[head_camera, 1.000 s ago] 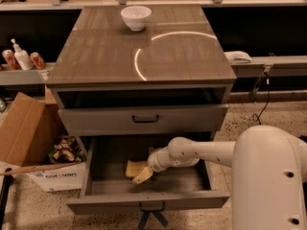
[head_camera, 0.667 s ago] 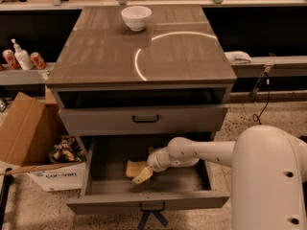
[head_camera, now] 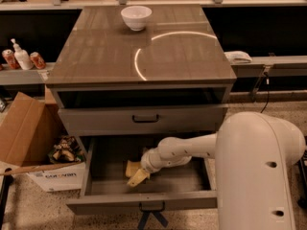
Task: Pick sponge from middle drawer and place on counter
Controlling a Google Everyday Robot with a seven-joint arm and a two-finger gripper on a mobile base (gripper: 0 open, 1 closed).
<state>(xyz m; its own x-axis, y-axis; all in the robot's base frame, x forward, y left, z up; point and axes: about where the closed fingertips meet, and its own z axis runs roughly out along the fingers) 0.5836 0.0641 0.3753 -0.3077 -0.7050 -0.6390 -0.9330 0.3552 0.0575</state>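
Observation:
The middle drawer [head_camera: 110,202] stands pulled open at the bottom of the cabinet. The pale-yellow sponge [head_camera: 136,173] lies tilted inside it, left of centre. My gripper [head_camera: 145,168] is down in the drawer, right at the sponge's right edge and touching it. My white arm reaches in from the right. The glossy grey-brown counter [head_camera: 100,51] is above, with a curved glare.
A white bowl [head_camera: 136,17] sits at the counter's back edge. The upper drawer front [head_camera: 144,119] is closed above the open one. A cardboard box [head_camera: 24,128] and a carton of clutter [head_camera: 62,152] stand on the floor at the left. Cans and a bottle [head_camera: 21,57] sit on a left shelf.

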